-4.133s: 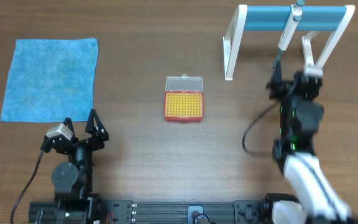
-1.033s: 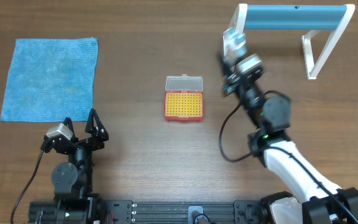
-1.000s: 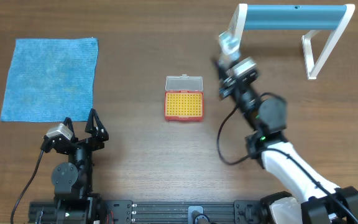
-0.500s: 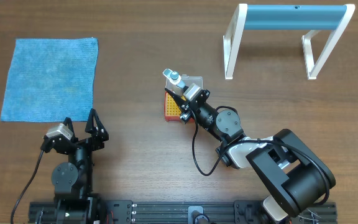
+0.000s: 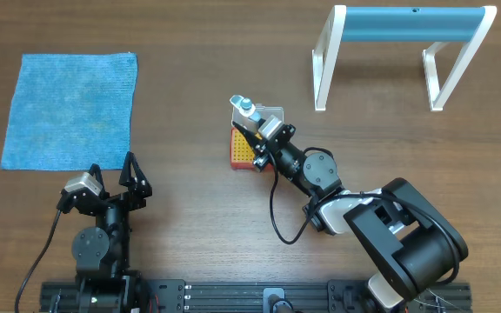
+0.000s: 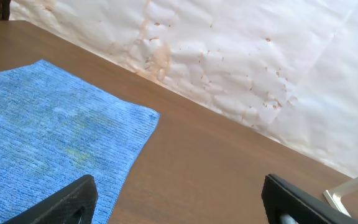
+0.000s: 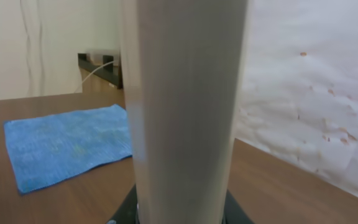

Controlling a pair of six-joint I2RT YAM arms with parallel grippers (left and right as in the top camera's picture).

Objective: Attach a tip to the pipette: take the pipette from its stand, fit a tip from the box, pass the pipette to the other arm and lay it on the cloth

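the pipette (image 5: pixel 244 108) stands off its stand (image 5: pixel 407 23) and over the tip box (image 5: pixel 238 153) in the middle of the worktop (image 5: pixel 190 78), clamped in the jaws of the right arm (image 5: pixel 320 169), which reaches in from the near right. in the right wrist view its pale shaft (image 7: pixel 185 106) runs straight up from the dark base of the jaws.

four seconds ago it hung on the stand at the far right corner with the right arm beside it. a second ago the arm was carrying it across, and for the last half second it has sat over the box, barely shifting. so the taking step looks finished and the tip fitting is the step in hand. the handover and the laying down are still to come.

the cloth (image 5: pixel 70 110) lies flat at the far left corner, with nothing on it. the left arm (image 5: pixel 94 235) has not moved from the near edge on the left, its jaws apart.

the pipette's lower end is hidden under the right arm from above and cut off in the wrist view, so i cannot tell whether it touches a tip or already carries one. most of the box is covered too.
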